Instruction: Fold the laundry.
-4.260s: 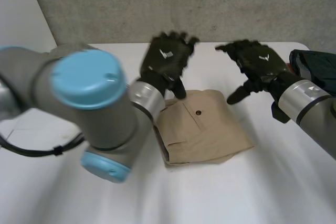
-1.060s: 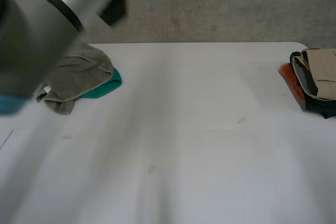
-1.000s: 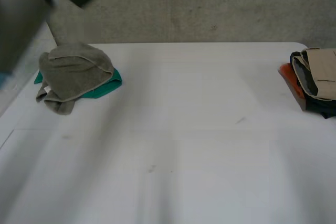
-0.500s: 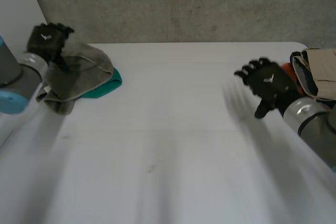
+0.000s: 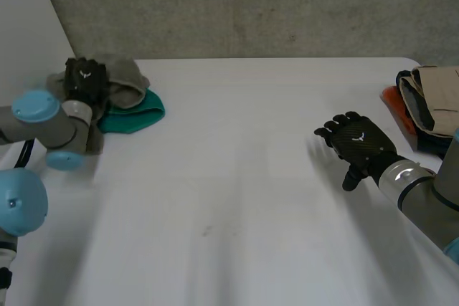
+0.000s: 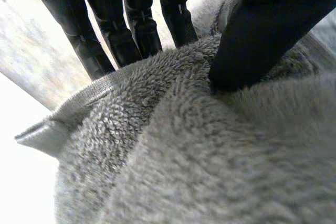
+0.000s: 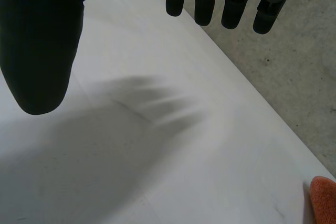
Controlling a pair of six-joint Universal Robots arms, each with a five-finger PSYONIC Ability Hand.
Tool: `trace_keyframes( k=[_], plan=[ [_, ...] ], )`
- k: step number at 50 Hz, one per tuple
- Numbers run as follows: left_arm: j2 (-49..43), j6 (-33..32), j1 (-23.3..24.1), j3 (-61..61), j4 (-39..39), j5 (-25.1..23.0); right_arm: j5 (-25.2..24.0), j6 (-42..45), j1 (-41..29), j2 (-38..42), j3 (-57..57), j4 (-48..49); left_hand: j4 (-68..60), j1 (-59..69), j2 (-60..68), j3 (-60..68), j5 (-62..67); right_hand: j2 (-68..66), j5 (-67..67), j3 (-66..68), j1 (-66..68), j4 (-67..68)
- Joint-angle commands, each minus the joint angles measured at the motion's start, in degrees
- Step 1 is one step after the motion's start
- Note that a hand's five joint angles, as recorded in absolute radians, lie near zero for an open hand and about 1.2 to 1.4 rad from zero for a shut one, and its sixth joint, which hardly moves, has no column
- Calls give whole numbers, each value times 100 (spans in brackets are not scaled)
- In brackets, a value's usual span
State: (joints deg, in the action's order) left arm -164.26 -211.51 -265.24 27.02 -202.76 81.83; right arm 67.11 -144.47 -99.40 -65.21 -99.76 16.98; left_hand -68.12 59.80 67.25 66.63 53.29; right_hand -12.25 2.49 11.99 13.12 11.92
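White table (concrete wall, grey towel)

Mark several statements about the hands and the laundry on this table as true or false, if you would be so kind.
1. The left hand pinches the grey towel between thumb and fingers. True.
2. The right hand is curled round a cloth. False: it is open, fingers straight, holding nothing above the table.
3. A green cloth lies under the grey towel. True.
4. The folded stack sits in the middle of the table. False: it lies at the table's edge, beside the right arm.
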Motion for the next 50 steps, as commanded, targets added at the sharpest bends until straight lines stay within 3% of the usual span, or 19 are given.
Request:
trace_keyframes(
  k=[1, 7, 15, 20, 25, 26, 28, 29, 33, 39, 45, 50],
  plan=[
    [1983, 242, 455, 1515, -334, 299, 21, -3, -1, -35, -8, -2, -1188, 2020, 1275, 1337, 1671, 225, -249, -199, -312, -192],
    [3915, 1022, 1209, 3077, -773, 290, 101, -11, 8, -114, -43, -11, -1188, 2020, 1275, 1337, 1671, 225, -249, -199, -312, -192],
    [5693, 1595, 2255, 4879, -476, 106, 179, -99, 61, -571, -61, -19, -1188, 2020, 1275, 1337, 1671, 225, -249, -199, -312, -192],
    [5766, 1596, 2766, 5945, -71, -35, 487, -117, 193, -896, -35, -55, -1188, 2020, 1275, 1337, 1671, 225, -249, -199, -312, -192],
    [5072, 1587, 3188, 6482, 184, 18, 610, -117, 254, -1020, 1, -72, -1040, 1872, 1128, 1189, 1523, 225, -249, -199, -312, -192],
    [4836, 1578, 3467, 6500, 315, 17, 610, -117, 272, -1020, 1, -90, 1409, -578, -1322, -1260, -927, 225, -249, -199, -312, -192],
    [4737, 1561, 3636, 6491, 421, 26, 610, -108, 281, -1020, 1, -159, 3743, -2911, -3656, -3594, -3260, 225, -249, -199, -312, -192],
    [4746, 1561, 3698, 6491, 491, 44, 610, -108, 281, -1020, 1, -195, 4288, -3456, -4201, -4139, -3805, 225, -249, -199, -312, -192],
    [5324, 1578, 3690, 6465, 624, 61, 610, -108, 263, -1020, 27, -511, 4646, -3815, -4559, -4497, -4164, 225, -249, -199, -312, -192],
    [6450, 1570, 3286, 6553, 641, -35, 654, -204, 210, -1072, 36, -1170, 5034, -4202, -4946, -4884, -4551, 225, -249, -199, -312, -192],
    [6469, 1543, 3163, 6614, 852, -44, 839, -1196, 0, -1380, 124, -2049, 4899, -4067, -4812, -4750, -4416, 225, -249, -199, -312, -192],
    [5934, 1429, 3206, 6641, 1274, -44, 830, -2337, -167, -1450, -34, -2506, 4798, -3967, -4711, -4649, -4316, 225, -249, -199, -312, -192]
  ],
)
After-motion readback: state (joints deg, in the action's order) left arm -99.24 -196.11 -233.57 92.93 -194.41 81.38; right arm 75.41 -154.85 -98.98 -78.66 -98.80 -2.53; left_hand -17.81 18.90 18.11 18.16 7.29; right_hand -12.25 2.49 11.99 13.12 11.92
